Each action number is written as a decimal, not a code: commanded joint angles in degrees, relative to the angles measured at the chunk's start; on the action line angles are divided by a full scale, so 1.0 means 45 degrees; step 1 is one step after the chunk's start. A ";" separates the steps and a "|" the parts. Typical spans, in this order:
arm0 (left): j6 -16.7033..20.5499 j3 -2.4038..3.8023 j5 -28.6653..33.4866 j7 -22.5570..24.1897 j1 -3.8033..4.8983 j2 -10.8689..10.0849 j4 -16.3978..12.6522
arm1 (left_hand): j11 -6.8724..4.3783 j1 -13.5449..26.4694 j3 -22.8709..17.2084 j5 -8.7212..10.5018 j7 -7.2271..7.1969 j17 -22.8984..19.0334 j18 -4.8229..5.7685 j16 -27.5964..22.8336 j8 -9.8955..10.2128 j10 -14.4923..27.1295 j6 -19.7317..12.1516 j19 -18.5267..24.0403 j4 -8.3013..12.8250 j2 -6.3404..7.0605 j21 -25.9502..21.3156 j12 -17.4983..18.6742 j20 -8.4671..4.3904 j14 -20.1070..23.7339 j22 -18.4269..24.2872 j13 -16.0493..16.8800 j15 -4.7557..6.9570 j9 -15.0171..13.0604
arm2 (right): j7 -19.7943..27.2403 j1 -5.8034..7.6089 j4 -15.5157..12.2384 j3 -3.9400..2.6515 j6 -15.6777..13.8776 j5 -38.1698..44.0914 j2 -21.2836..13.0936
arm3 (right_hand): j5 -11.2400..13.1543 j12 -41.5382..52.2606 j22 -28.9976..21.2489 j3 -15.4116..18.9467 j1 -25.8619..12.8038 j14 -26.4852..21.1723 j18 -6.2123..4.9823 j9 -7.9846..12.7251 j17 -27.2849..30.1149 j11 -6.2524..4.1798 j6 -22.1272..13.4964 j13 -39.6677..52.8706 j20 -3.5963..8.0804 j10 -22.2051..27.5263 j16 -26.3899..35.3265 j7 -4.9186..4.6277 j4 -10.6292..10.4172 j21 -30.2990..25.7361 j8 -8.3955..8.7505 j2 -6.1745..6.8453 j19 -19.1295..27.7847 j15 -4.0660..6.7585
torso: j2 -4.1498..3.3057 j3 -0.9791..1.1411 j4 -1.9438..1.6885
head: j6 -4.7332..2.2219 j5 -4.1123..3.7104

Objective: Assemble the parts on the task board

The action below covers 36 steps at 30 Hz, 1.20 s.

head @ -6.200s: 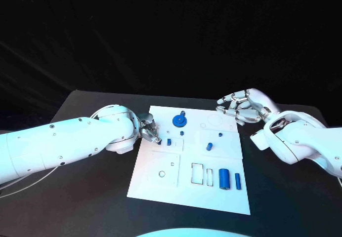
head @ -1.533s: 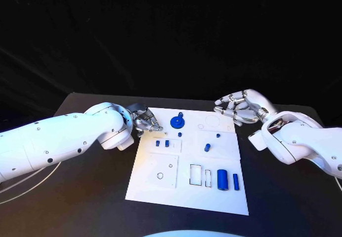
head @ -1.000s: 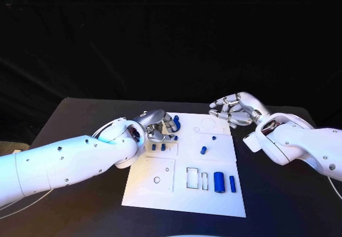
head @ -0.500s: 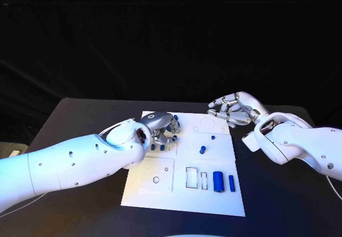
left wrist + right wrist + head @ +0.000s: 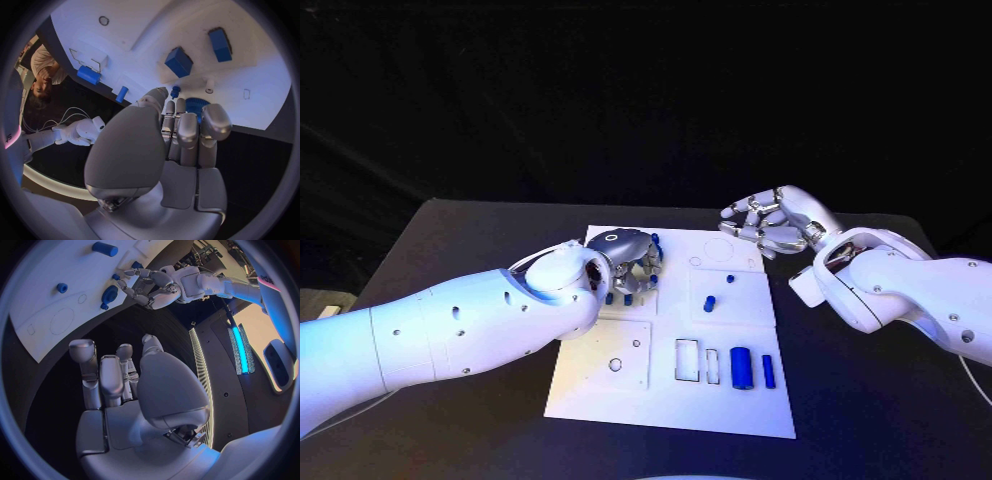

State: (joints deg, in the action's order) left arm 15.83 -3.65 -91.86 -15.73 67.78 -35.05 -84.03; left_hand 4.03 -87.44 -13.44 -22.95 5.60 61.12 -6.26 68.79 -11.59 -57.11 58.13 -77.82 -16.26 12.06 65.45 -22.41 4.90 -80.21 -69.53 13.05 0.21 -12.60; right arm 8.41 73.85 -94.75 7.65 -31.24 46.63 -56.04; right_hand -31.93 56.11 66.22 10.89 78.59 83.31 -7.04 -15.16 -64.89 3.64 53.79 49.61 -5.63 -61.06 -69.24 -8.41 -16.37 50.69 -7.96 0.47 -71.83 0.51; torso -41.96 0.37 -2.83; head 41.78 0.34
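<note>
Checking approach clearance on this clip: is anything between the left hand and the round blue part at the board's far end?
Nothing visible. The left hand hovers over the task board, fingertips by the round blue part; the right wrist view shows bare board between them.

Your left hand (image 5: 181, 135) sits over the task board (image 5: 150, 60), fingertips (image 5: 215, 117) right at the round blue part (image 5: 197, 105). Two blue blocks (image 5: 179, 61) stand just beyond it, two blue cylinders (image 5: 89, 75) well apart near the board's edge.
</note>
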 commanded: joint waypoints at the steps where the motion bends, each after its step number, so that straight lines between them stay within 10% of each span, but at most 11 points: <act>1: -0.0520 0.0013 -0.0172 -0.0344 0.0001 0.0110 0.0113 | 0.0049 -0.0097 -0.0031 0.0042 -0.0022 -0.0034 0.0077 0.0069 0.0066 -0.0061 0.0095 -0.0070 0.0089 -0.0019 0.0076 0.0067 0.0010 -0.0123 -0.0022 -0.0036 -0.0008 0.0024 | 0.0094 -0.0005 -0.0025 -0.0001 0.0038 0.0062 0.0011 | 0.0026 -0.0031 -0.0001 -0.0012 0.0126 -0.0061 -0.0166 -0.0019 -0.0003 -0.0009 -0.0064 -0.0011 0.0006 0.0089 0.0030 0.0007 0.0081 -0.0075 -0.0048 -0.0036 0.0060 0.0020 | -0.0001 0.0001 0.0001 | -0.0008 0.0011; 36: -0.1252 0.0027 0.0114 -0.0161 -0.0004 0.0666 0.0696 | -0.0130 -0.0516 -0.0520 0.0131 0.0175 0.0331 0.0177 0.0627 0.0497 -0.0906 0.0470 -0.0246 0.0257 -0.0310 0.0683 0.0446 -0.0057 -0.0398 -0.0539 -0.0406 0.0130 0.0259 | 0.0093 -0.0005 -0.0043 -0.0001 0.0085 0.0062 0.0042 | 0.0025 -0.0024 0.0005 -0.0012 0.0130 -0.0058 -0.0164 -0.0019 -0.0016 -0.0008 -0.0064 -0.0003 0.0006 0.0083 0.0021 0.0006 0.0072 -0.0072 -0.0048 -0.0040 0.0056 0.0020 | -0.0002 -0.0003 -0.0003 | 0.0050 -0.0015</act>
State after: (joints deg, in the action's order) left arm 11.94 -3.52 -91.88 -16.91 67.78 -32.26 -80.94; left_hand 3.42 -89.24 -15.43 -22.67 6.32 62.54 -6.27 71.34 -9.59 -60.86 59.89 -78.64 -15.14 10.71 68.27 -20.74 4.91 -81.54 -71.90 11.27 0.71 -11.50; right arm 8.41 73.85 -94.82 7.65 -31.23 46.63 -55.89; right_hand -31.93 56.11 66.22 10.89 78.59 83.31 -7.04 -15.20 -64.90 3.65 53.79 49.62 -5.63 -61.07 -69.24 -8.41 -16.37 50.69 -7.96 0.47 -71.83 0.51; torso -41.96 0.36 -2.86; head 41.90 0.30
